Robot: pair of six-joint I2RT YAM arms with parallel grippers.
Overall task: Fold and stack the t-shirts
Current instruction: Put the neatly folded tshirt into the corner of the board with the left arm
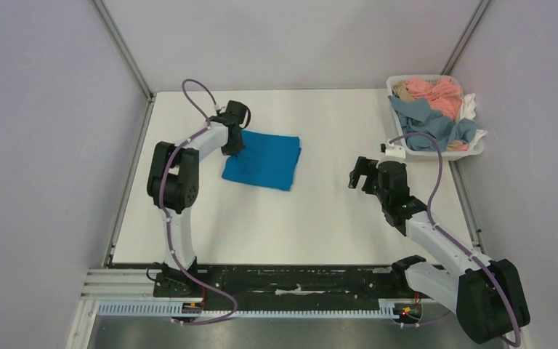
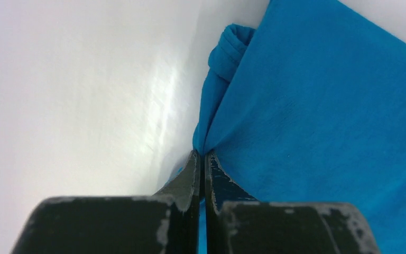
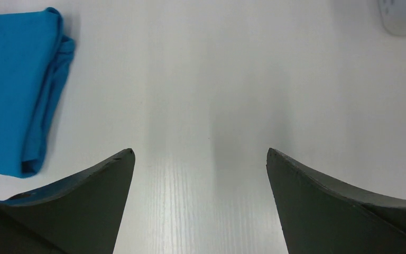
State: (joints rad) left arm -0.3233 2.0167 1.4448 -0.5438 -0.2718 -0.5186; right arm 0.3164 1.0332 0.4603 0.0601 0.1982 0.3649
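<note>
The left hand (image 2: 203, 157), angled low over the counter (image 2: 84, 95), pinches the left edge of the folded blue t-shirt (image 2: 317, 116) lying left of centre. Light, limp cloth like this likely sags and unfolds, so a mid-edge pinch through all layers seems best. The right hand (image 3: 200, 153) hovers spread, well apart, empty.
</note>
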